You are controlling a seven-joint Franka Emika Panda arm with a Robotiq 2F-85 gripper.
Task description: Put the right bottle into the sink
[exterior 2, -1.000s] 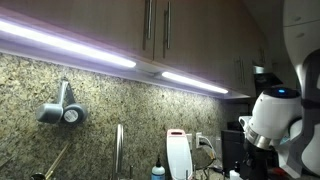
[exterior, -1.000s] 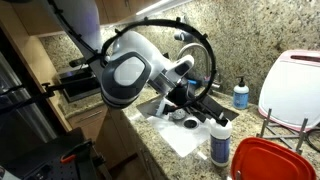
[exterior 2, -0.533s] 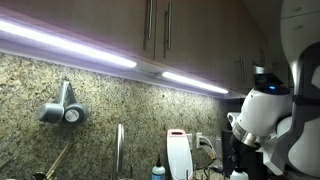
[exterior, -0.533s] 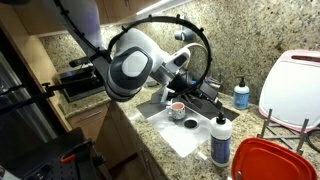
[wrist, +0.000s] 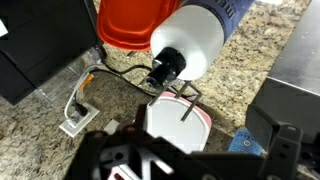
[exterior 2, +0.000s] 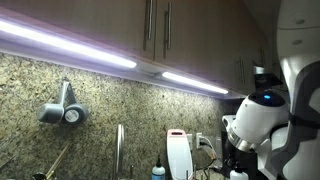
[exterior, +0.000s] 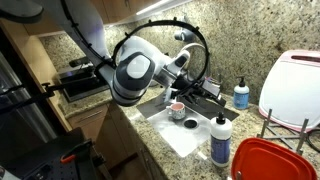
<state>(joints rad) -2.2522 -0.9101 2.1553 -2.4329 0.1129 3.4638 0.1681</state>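
Arm (exterior: 135,72) shifted away from white plastic bottle (exterior: 220,142), blk cap; pincer (wrist: 190,150) wide.

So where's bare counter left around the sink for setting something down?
Bare granite shows between the blue pump bottle and the white bottle, and in a strip between the sink and the counter's front edge. It is crowded past the white bottle, where the red container and wire rack stand close together.
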